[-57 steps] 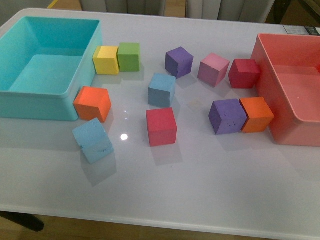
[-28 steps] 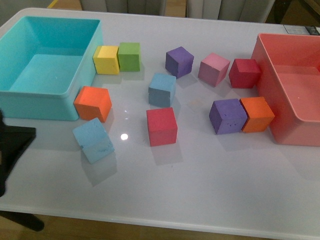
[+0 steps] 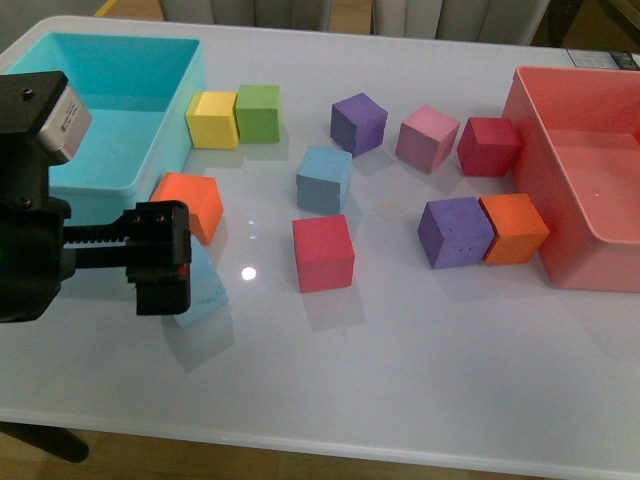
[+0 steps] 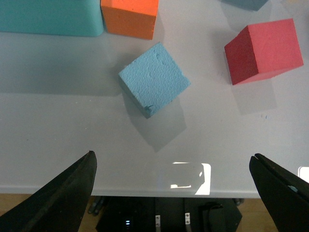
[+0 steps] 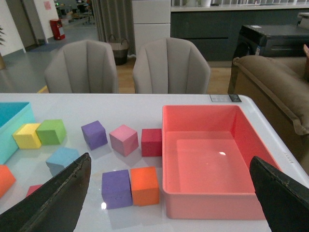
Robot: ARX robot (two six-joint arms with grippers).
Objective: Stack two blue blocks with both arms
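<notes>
One pale blue block point(image 3: 324, 180) rests near the middle of the table. The other blue block point(image 3: 206, 292) lies nearer the front left, mostly hidden in the front view behind my left gripper point(image 3: 160, 260). The left wrist view shows that block point(image 4: 153, 86) turned at an angle on the white table, some way ahead of the open left gripper point(image 4: 172, 162), which has nothing between its fingers. My right gripper point(image 5: 170, 162) is open and empty, held high over the table's right side. It sees the middle blue block point(image 5: 63, 159) far off. The right arm is out of the front view.
A turquoise bin point(image 3: 120, 190) stands at the left and a pink bin point(image 3: 540, 170) at the right. An orange cube point(image 3: 195, 200) sits close behind the near blue block, a red cube point(image 3: 323, 252) to its right. Yellow, green, purple and pink cubes lie farther back.
My left arm has come into the front view from the left edge and now hangs over the near blue block, covering most of it. No block has moved.
</notes>
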